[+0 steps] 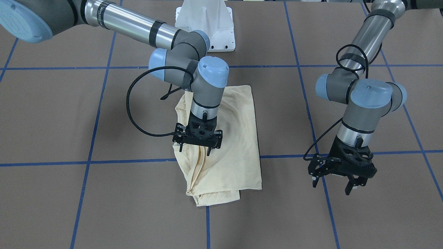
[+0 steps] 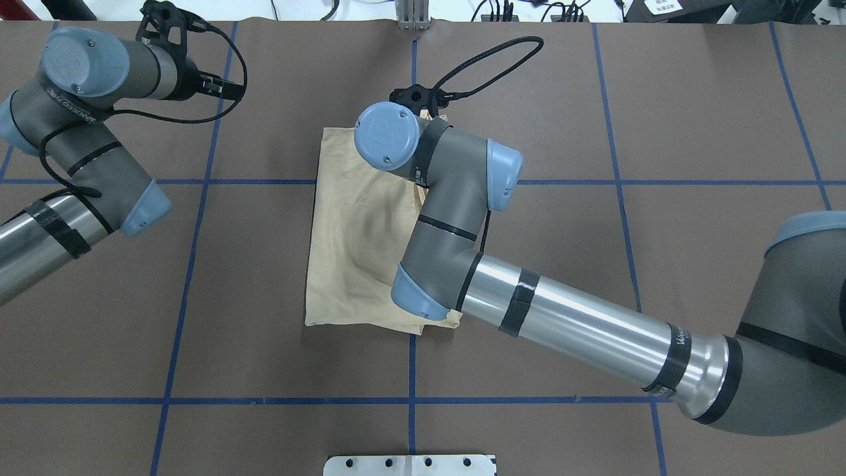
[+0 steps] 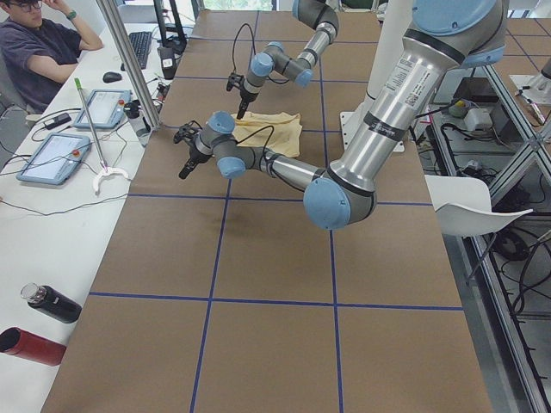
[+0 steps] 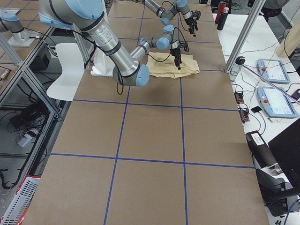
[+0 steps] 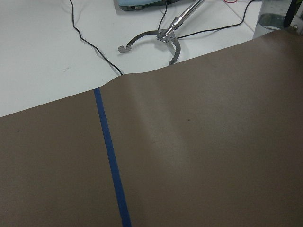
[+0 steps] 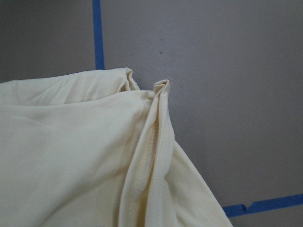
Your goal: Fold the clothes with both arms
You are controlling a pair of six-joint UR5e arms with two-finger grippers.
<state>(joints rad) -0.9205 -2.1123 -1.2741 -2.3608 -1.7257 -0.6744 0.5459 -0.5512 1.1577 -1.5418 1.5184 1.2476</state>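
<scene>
One shirt (image 1: 238, 138) lies folded on the bench (image 1: 52, 121). I count two end effectors, both spread: right end effector (image 1: 195, 149) over the shirt's bunched edge, left end effector (image 1: 332, 185) well apart from it.
</scene>
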